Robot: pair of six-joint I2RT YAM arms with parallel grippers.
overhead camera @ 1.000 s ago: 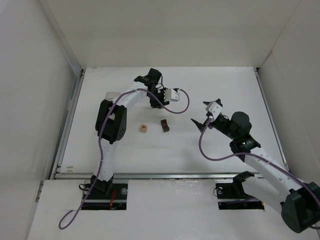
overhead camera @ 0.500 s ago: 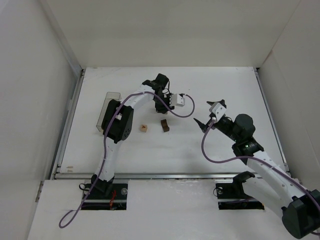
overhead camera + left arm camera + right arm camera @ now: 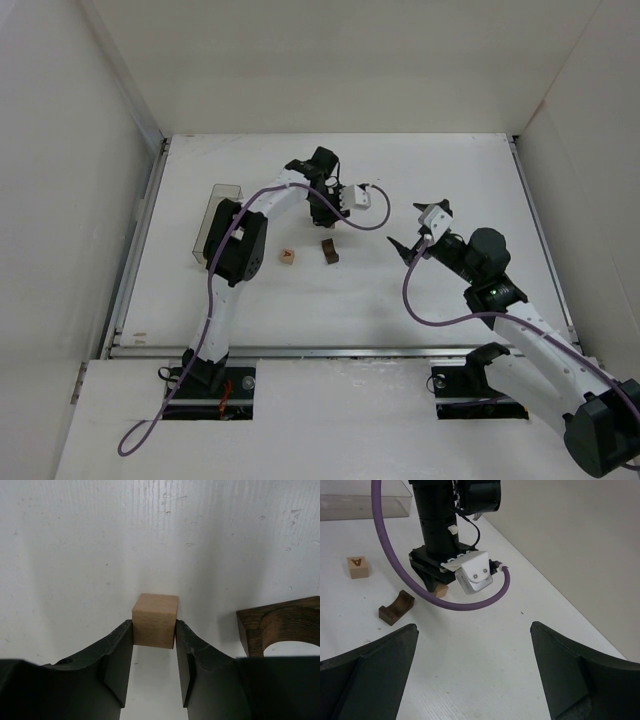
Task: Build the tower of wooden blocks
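1. Our left pincer [image 3: 154, 632] is closed on the tan cube [image 3: 155, 616], one finger against each side face. The cube appears to rest on the surface [image 3: 75, 555].
2. The cube has no long axis, and its faces sit square to the fingers.
3. The dark arch block [image 3: 280, 625] lies near the pincer's right, with a lettered cube [image 3: 288, 258] beside it. We judge nothing is stacked yet.
4. Our right pincer [image 3: 474, 627] gapes wide and empty, well apart, so the left arm is nearer.

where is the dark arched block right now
In the top view the dark arched block sits centrally, just right of the lettered cube, on the near side of the left gripper clamping a plain tan cube.
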